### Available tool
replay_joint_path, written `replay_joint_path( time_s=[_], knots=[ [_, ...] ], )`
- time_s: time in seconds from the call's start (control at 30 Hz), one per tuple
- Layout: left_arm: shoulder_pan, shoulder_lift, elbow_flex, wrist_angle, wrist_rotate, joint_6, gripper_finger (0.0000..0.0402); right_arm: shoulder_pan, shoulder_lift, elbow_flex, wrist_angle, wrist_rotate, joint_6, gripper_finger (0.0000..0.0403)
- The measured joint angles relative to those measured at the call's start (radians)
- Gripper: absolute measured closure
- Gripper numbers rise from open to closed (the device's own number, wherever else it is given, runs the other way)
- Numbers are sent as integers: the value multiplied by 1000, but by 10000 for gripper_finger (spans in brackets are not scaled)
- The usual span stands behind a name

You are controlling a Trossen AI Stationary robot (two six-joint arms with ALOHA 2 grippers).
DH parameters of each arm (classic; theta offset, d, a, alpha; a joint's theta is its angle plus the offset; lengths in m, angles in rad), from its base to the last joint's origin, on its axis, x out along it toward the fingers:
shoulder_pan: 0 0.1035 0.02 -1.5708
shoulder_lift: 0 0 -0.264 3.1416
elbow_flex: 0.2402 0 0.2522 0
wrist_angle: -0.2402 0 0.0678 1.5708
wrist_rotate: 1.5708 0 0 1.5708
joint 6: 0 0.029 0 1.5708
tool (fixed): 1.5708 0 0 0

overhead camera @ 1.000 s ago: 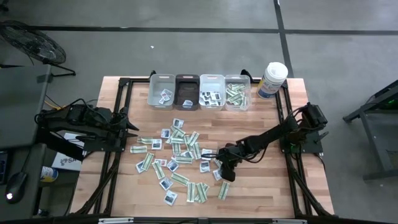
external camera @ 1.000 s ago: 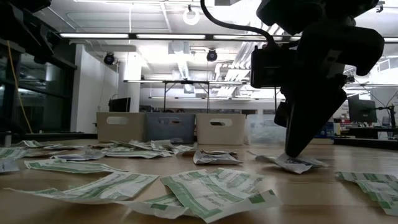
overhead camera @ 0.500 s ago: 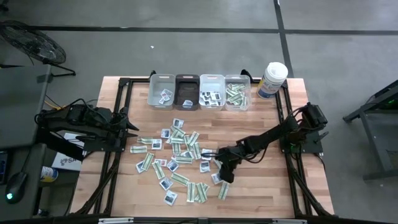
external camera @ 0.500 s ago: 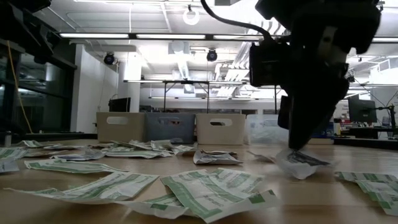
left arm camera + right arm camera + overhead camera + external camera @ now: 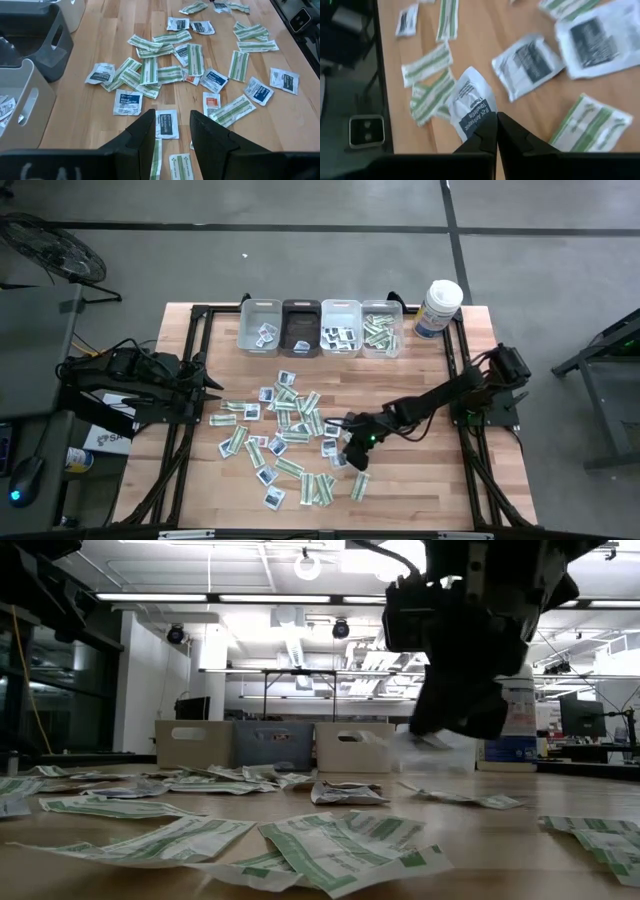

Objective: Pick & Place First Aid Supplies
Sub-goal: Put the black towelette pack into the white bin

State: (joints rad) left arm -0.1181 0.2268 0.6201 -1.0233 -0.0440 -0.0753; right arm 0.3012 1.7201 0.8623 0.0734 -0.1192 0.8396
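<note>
Right wrist view: 1 white packet [image 5: 470,107] w/ dark-blue print, pinched in right gripper [image 5: 497,131] (fingers clenched on its edge), lifted off table [image 5: 430,490] over scattered packets [image 5: 285,430]. Left gripper [image 5: 170,131] at table's left edge, jaws apart, holding nothing.

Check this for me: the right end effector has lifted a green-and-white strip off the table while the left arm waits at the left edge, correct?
Not quite. The right end effector is shut on a squarish white packet with dark-blue print, not a green-and-white strip; the right wrist view shows it. The left end effector does wait at the table's left edge.
</note>
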Motion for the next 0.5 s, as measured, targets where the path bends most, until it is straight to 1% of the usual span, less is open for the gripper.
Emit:
replay_joint_path(
  time_s=[0.23, 0.5],
  knots=[
    [0, 0, 0, 0, 0, 0, 283, -20, -62, 0, -1, 111, 20, 403],
    [0, 0, 0, 0, 0, 0, 283, -87, -123, 0, -1, 152, 16, 403]
  ],
)
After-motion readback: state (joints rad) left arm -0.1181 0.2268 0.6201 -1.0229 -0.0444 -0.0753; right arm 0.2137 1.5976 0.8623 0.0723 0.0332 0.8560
